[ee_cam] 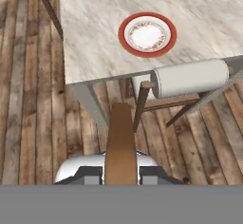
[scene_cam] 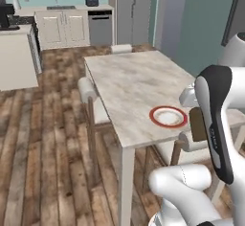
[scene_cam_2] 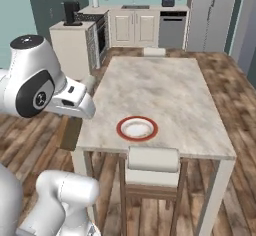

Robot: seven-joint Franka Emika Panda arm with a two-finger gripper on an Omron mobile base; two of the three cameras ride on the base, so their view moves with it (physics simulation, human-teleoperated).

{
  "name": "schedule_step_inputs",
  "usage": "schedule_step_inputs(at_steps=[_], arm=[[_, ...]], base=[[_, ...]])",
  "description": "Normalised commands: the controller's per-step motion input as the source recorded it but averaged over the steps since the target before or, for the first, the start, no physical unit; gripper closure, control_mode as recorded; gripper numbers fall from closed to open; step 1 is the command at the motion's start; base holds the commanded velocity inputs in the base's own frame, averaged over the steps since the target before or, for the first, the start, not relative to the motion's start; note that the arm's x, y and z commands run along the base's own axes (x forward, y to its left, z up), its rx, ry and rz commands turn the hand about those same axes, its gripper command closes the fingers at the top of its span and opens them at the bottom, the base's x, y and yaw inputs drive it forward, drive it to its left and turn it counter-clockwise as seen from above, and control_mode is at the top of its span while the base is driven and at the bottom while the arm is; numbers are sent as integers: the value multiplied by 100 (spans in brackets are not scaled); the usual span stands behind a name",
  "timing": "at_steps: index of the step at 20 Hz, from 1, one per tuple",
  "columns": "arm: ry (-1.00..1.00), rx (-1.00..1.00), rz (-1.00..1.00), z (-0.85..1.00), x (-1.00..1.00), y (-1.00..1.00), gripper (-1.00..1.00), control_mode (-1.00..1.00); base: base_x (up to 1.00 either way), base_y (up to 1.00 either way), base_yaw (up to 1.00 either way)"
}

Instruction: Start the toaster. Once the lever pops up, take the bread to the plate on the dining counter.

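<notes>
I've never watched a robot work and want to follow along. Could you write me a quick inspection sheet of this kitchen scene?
Surface: long beige marble-topped dining counter on thin white legs.
Job's things: round white plate with a red rim sits bare near the counter's near edge; flat tan-brown bread slice is held edge-on, short of the counter, over the wooden floor; dark navy toaster on the far worktop.
Clutter: nothing seen.
Grippers: gripper shut on the bread slice.
Cables: nothing seen.
Surroundings: white-cushioned wooden chairs, white cabinets, dishwasher, grey fridge.
</notes>
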Motion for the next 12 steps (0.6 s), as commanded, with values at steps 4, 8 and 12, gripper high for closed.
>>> schedule_step_inputs(at_steps=[4, 8, 12], arm=[[0, 0, 0, 0, 0, 0, 100, 100], [0, 0, 0, 0, 0, 0, 100, 100], [0, 0, 0, 0, 0, 0, 100, 100]], base=[[0, -71, 14], [14, -67, 9], [24, -64, 8]])
